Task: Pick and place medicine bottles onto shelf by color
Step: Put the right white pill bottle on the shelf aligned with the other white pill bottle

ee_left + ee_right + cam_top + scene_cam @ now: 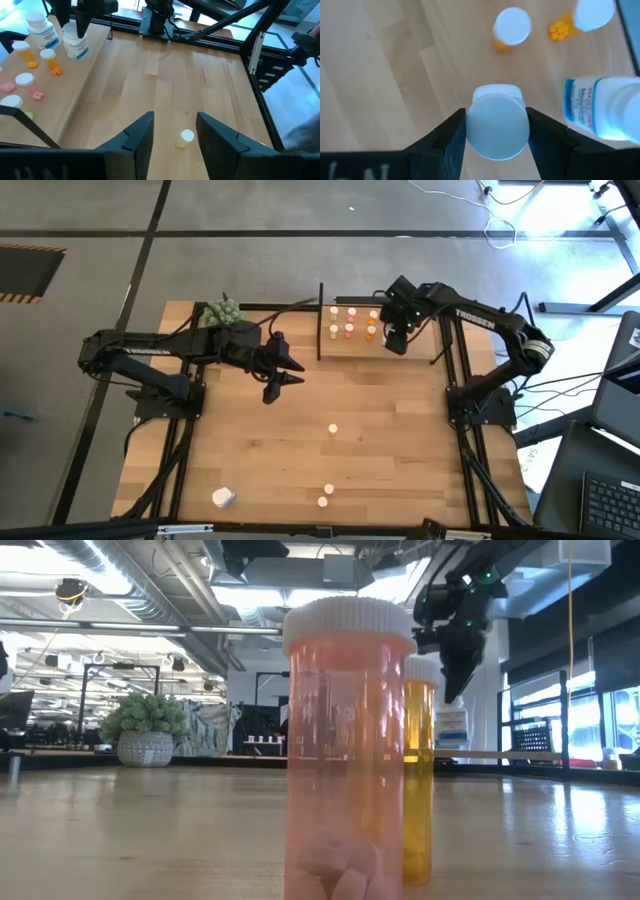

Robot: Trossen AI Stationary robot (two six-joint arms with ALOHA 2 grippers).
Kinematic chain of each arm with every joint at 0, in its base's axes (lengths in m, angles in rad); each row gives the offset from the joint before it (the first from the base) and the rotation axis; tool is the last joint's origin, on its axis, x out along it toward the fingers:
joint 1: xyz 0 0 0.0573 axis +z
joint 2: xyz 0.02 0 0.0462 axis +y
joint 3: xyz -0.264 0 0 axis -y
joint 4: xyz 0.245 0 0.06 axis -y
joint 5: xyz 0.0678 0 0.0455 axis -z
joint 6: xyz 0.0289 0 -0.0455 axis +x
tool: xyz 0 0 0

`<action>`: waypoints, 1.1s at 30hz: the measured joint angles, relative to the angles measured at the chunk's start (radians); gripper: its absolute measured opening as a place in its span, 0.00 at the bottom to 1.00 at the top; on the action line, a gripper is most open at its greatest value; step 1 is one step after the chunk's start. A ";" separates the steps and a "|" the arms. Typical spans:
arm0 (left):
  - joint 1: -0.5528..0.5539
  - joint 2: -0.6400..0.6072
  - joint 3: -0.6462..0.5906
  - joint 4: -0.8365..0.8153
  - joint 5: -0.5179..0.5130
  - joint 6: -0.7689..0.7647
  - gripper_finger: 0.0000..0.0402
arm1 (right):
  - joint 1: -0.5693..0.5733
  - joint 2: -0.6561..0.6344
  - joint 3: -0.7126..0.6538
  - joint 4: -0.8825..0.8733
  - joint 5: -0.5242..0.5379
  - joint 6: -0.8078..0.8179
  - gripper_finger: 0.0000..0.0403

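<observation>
From the high view, my right gripper [398, 340] hangs over the right edge of the shelf [355, 348] at the table's far side, where white, pink and orange bottles already stand in short rows; the left gripper [285, 372] waits over the table just left of the shelf, its fingers spread and holding nothing. Three loose bottles stand on the open table, the nearest one [333, 428] toward the middle, closer to the left arm than the right. In the low view a pink bottle [348, 750] fills the middle and hides only a strip of the scene behind it. The left wrist view shows a yellow bottle [184, 138] standing ahead between the open fingers, its cap pointing up. In the right wrist view the fingers sit against both sides of a white bottle [497, 125], upright, its long axis pointing straight at the camera. I can't tell whether its base already rests on the board, since the cap hides it.
</observation>
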 joint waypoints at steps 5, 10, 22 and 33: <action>0.006 0.000 0.000 0.000 0.000 0.006 0.35 | -0.033 0.003 0.000 0.020 0.001 -0.047 0.45; 0.014 0.000 0.000 0.001 0.000 0.002 0.35 | -0.062 0.003 0.000 0.026 0.000 -0.107 0.46; 0.017 0.000 0.000 0.016 -0.284 -0.046 0.35 | -0.072 0.003 -0.001 0.030 0.000 -0.132 0.46; 0.017 0.000 0.000 0.020 -0.287 -0.045 0.35 | -0.072 0.003 -0.026 0.039 -0.001 -0.178 0.46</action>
